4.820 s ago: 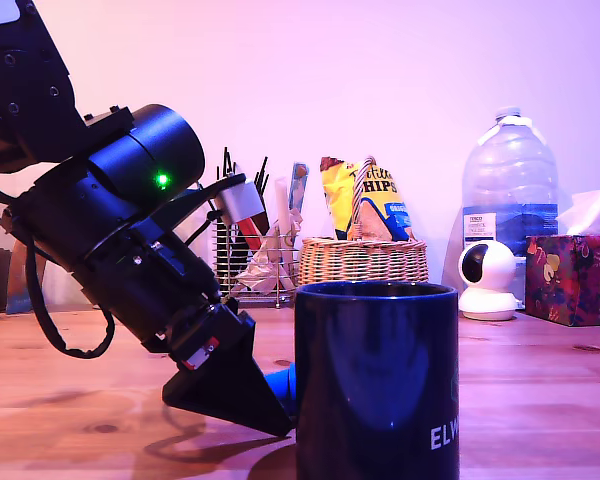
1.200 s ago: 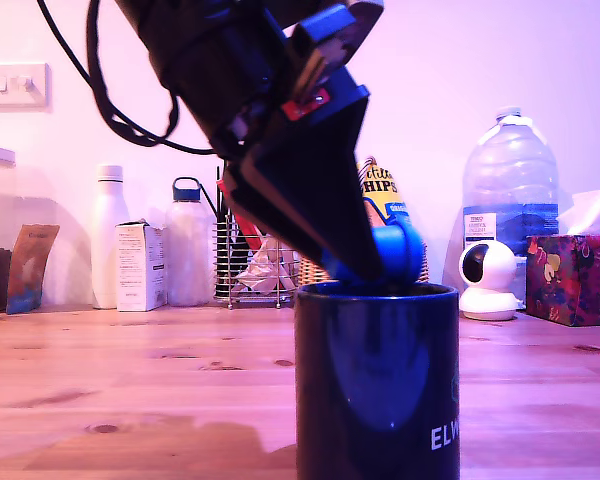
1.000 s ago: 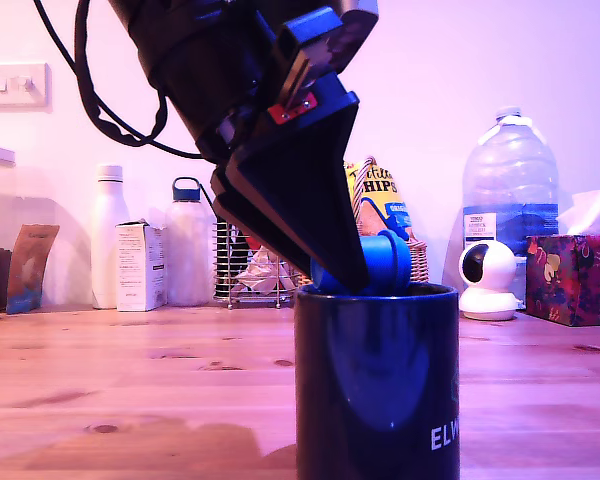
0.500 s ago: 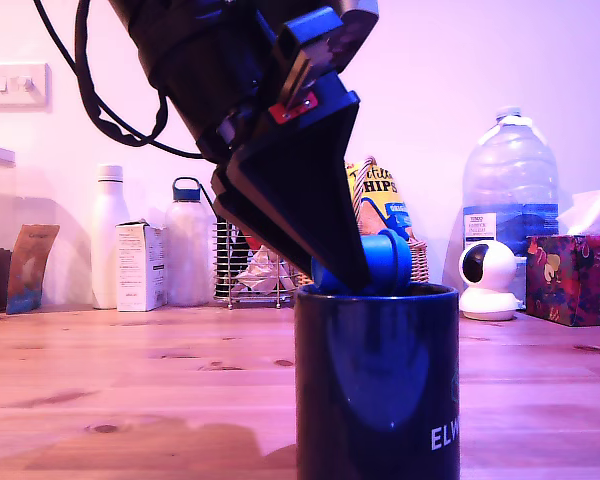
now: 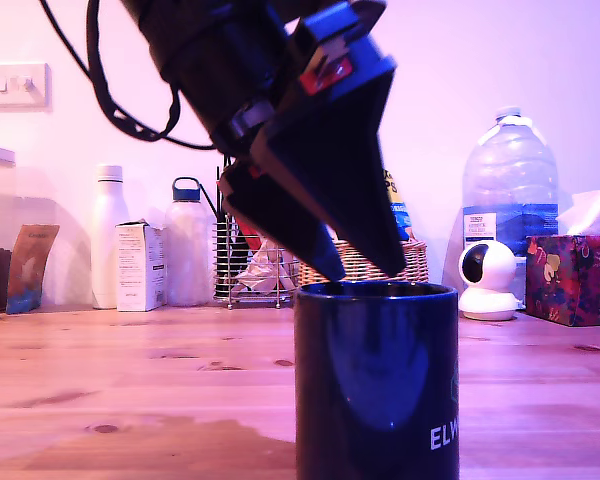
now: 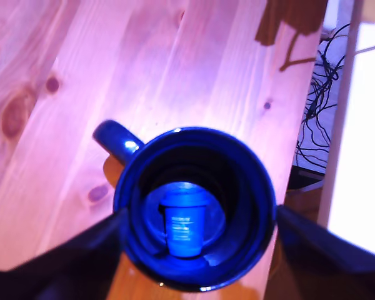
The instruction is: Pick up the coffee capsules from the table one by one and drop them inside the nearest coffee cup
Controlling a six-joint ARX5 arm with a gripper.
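Note:
The dark navy coffee cup [image 5: 375, 380] with white letters low on its side stands on the light wooden table [image 5: 130, 400] near the exterior camera. My black gripper [image 5: 362, 268] hangs open just above the cup's rim with nothing between its tips. Looking straight down, the wrist view shows one bright blue coffee capsule [image 6: 186, 222] lying at the bottom of the cup [image 6: 253, 187]. The cup's handle [image 6: 112, 139] sticks out over the table [image 6: 144, 62], and my dark fingers [image 6: 62, 262] spread to either side of the cup. No capsule shows on the table.
Along the back wall stand a white bottle [image 5: 108, 235], a carton [image 5: 140, 265], a blue-capped bottle [image 5: 188, 245], a wire rack [image 5: 255, 270], a wicker basket [image 5: 412, 262], a large water jug [image 5: 510, 210], a white camera [image 5: 488, 280] and a tissue box [image 5: 572, 278]. Cables [image 6: 309, 112] hang past the table edge.
The blue capsule held at the cup's rim has been let go and now lies inside the cup. The jaws have opened and the gripper has risen slightly.

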